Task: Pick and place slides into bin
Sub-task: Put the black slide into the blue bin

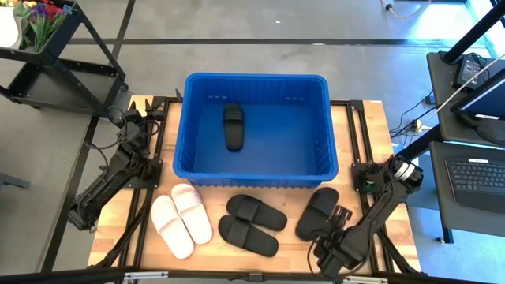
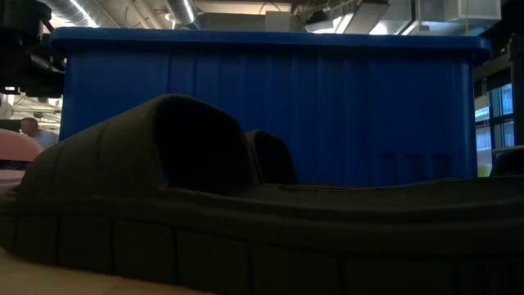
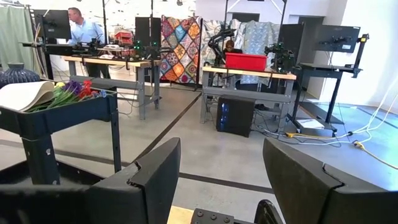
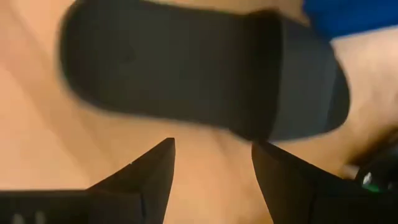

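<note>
From the low camera I get little: a black rubber slide sandal (image 2: 246,238) fills the foreground, cut off at both side edges, and hides the lower wall of the large blue ribbed plastic bin (image 2: 270,106). A pale pink sandal (image 2: 15,152) barely peeks in. In my right wrist camera the lone black sandal (image 4: 199,68) is blurred and cropped above.

Black slide (image 4: 199,74) on bare wood — right claw (image 4: 213,163) parted just short of it
</note>
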You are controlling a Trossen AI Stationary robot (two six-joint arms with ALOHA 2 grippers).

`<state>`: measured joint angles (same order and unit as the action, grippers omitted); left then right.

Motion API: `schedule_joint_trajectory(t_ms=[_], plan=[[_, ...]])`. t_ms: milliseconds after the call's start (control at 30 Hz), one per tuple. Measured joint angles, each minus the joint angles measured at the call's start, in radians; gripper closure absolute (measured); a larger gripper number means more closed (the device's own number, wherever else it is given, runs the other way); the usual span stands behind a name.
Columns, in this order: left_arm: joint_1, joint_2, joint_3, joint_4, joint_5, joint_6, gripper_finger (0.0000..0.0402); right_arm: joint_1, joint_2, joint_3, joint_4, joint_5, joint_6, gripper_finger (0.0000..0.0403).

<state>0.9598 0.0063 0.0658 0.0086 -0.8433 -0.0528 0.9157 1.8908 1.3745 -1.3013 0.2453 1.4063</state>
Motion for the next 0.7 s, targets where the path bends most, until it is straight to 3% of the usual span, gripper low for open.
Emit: schedule_joint_trajectory(t_ms=[400,700], plan=[[0.0,0.0,0.0,0.0,0.0,0.0,0.0178,-0.084,-0.001,-0.186,0.058,0.004,0.003,0.019],[0.0,0.0,0.0,0.0,0.0,0.0,0.0178,-0.094,0.0,-0.178,0.064,0.04,-0.028,0.019]])
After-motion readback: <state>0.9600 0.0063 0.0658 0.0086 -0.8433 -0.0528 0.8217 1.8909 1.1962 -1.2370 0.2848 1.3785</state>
